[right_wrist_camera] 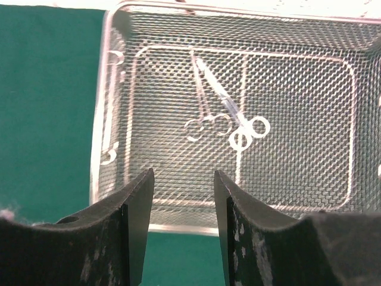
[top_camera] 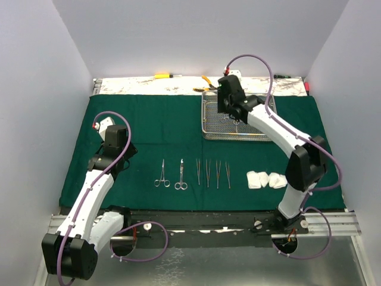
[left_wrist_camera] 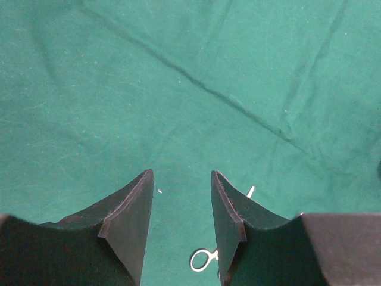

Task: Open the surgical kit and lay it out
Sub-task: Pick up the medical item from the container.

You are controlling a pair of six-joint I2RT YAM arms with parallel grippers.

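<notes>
Your right gripper (right_wrist_camera: 183, 174) hangs empty and spread over the tray (right_wrist_camera: 101, 119), lined up for its clamps (right_wrist_camera: 220, 122); left gripper (left_wrist_camera: 181, 174) is spread and empty too.

place: robotics lab | cues: white booth walls (top_camera: 196, 36), arms (top_camera: 95, 190) bolted to bench rail (top_camera: 333, 223)

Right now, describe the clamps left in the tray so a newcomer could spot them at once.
On the green cloth, find the wire-mesh tray at the far right. Inside lie two overlapping silver clamps with ring handles; the other clamps and the tweezers lie in a row on the bare cloth.
</notes>
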